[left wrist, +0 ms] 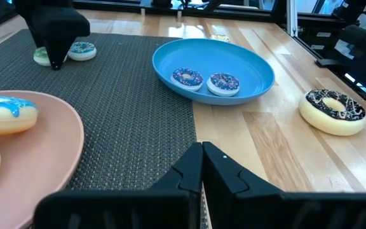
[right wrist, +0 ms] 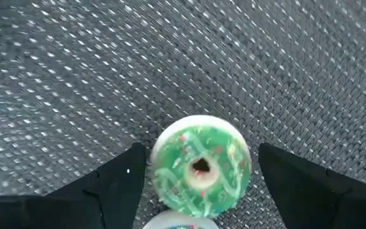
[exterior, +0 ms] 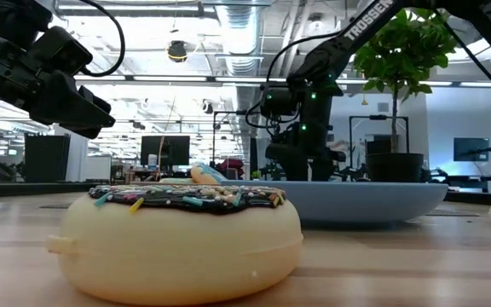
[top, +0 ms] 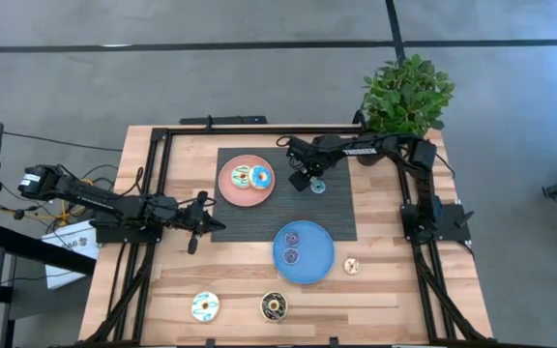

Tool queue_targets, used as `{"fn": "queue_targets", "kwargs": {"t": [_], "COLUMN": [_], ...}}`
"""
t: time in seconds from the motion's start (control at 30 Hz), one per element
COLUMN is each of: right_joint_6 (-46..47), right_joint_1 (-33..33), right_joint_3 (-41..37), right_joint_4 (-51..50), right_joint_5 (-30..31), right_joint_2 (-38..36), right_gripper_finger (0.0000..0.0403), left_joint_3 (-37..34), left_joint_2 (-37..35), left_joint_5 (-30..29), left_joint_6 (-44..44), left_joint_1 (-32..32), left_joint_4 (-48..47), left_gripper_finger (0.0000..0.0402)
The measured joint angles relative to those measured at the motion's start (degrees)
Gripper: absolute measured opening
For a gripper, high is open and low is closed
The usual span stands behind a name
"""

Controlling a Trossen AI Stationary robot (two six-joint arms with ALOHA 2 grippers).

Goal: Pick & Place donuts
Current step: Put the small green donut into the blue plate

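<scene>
My right gripper (top: 305, 180) is open over the dark mat, pointing down. Its fingers stand on either side of a small green-iced donut (right wrist: 201, 168) that lies flat on the mat; I see no touch. A second small donut (right wrist: 182, 222) lies right beside it. My left gripper (top: 201, 220) is shut and empty, at the mat's left edge by the pink plate. Two donuts (top: 250, 177) lie on the pink plate (top: 230, 191). Two small purple donuts (left wrist: 205, 81) lie on the blue plate (top: 323, 271).
On the bare wood near the front edge lie a white-and-blue donut (top: 205, 306) and a dark-brown-iced donut (top: 275, 306); a small cream donut (top: 352, 265) lies just right of the blue plate. A potted plant (top: 406, 95) stands at the far right corner. A black frame runs along the table's edges.
</scene>
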Motion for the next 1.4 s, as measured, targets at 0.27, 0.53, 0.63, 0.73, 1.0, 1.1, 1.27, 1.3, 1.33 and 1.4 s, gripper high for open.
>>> {"fn": "queue_targets", "kwargs": {"t": [0.27,0.53,0.63,0.73,1.0,1.1,1.27,1.3,1.33,1.4], "right_joint_6": [-0.02,0.4,0.39,0.37,0.39,1.74,4.1,4.95,6.3,9.94], "right_joint_1": [-0.11,-0.09,-0.11,-0.07,4.29,8.34,18.06,19.82,21.38,23.98], "right_joint_3": [0.0,0.0,0.02,1.28,3.24,3.28,0.18,-1.62,-3.89,-9.13], "right_joint_4": [-0.07,-0.14,-0.18,-1.82,-3.47,-5.87,-5.98,-5.59,-4.44,-0.8], "right_joint_5": [-0.54,-0.71,-0.71,-0.8,-0.95,-0.77,1.59,2.15,2.12,1.81], "right_joint_2": [0.02,0.01,-0.37,-0.93,-9.05,-13.42,-19.1,-19.89,-20.51,-21.36], "right_gripper_finger": [0.0266,0.0209,0.0194,0.0185,0.0174,0.0171,0.0166,0.0165,0.0164,0.0162], "left_joint_3": [0.0,0.0,0.0,0.0,0.0,0.0,0.0,0.0,0.0,0.0], "left_joint_2": [0.0,0.0,0.0,0.0,0.0,0.0,0.0,0.0,0.0,0.0], "left_joint_5": [0.02,0.02,0.02,0.04,0.24,0.37,0.37,0.37,0.37,0.35], "left_joint_6": [0.0,-0.01,-0.02,-0.02,-0.1,-0.55,-0.82,-1.13,-1.21,-1.57], "left_joint_1": [0.0,0.0,0.0,0.0,0.0,-0.02,-0.02,0.0,-0.02,0.0], "left_joint_4": [0.0,0.0,0.0,0.0,0.0,0.0,0.2,0.2,0.2,0.23], "left_gripper_finger": [0.0,0.0,0.0,0.0,0.0,0.0,0.0,0.0,0.0,0.0]}}
